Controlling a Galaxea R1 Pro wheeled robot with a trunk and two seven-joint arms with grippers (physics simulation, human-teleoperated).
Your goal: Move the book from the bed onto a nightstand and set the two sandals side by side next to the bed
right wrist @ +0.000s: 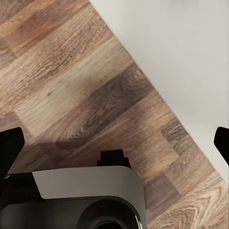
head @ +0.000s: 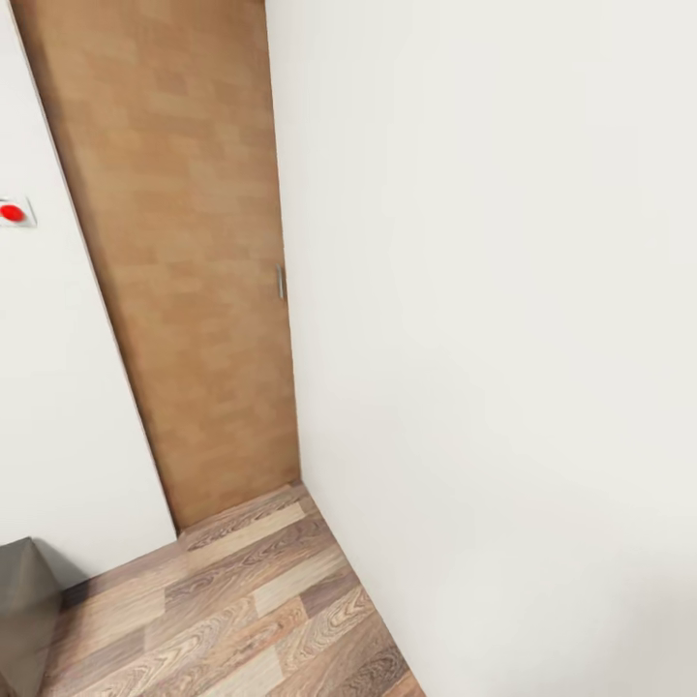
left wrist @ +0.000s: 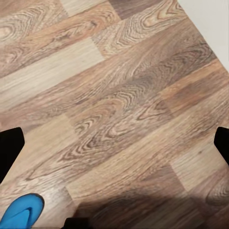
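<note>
The rounded end of one bright blue sandal (left wrist: 21, 213) shows at the edge of the left wrist view, over the wood-plank floor (left wrist: 119, 95). It sits off to one side of my left gripper (left wrist: 116, 145), outside the gap. That gripper is open, its black fingertips (left wrist: 9, 148) far apart with only floor between them. My right gripper (right wrist: 116, 143) is open too, its fingertips (right wrist: 9, 149) wide apart over the floor beside a white wall (right wrist: 181, 52). The book, bed and nightstand are out of view.
In the head view a tall light-brown wooden door (head: 184, 261) with a small metal handle (head: 280, 283) stands in a corner between white walls (head: 503, 319). A wall plate with a red button (head: 14, 212) is at left. A dark grey object (head: 21, 610) sits low left. My grey base (right wrist: 81, 195) is below the right gripper.
</note>
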